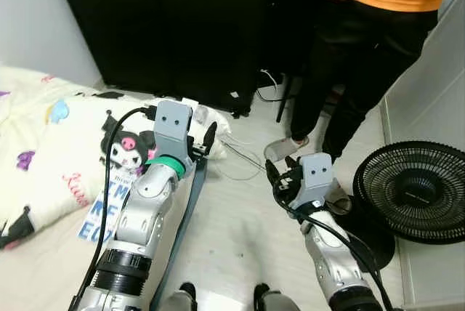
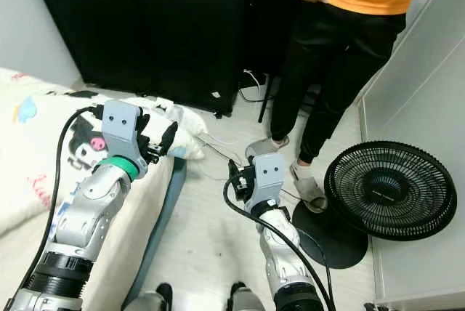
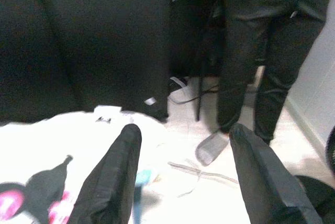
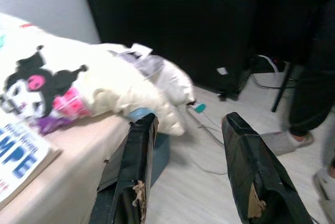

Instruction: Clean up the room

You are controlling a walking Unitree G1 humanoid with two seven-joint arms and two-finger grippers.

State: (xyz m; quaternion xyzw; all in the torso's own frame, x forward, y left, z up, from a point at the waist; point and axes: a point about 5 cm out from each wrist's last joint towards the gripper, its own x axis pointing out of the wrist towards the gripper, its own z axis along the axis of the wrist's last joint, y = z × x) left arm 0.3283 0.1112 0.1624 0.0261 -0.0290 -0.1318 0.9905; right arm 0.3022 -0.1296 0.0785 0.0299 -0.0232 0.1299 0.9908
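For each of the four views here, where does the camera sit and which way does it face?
Left eye view: on the head, looking down at both arms, the bed and fan.
Right eye view: same scene beside it, with the person.
Left wrist view: along the open left gripper toward the dark cabinet.
Right wrist view: along the open right gripper toward the blanket.
Both wrist views share the cabinet and the cables on the floor.

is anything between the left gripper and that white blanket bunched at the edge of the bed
Nothing visible is in the way. The left gripper is raised over the bed with its fingers open, and the white blanket lies just beyond the fingertips with open air between. The person stands farther off on the floor, off that line.
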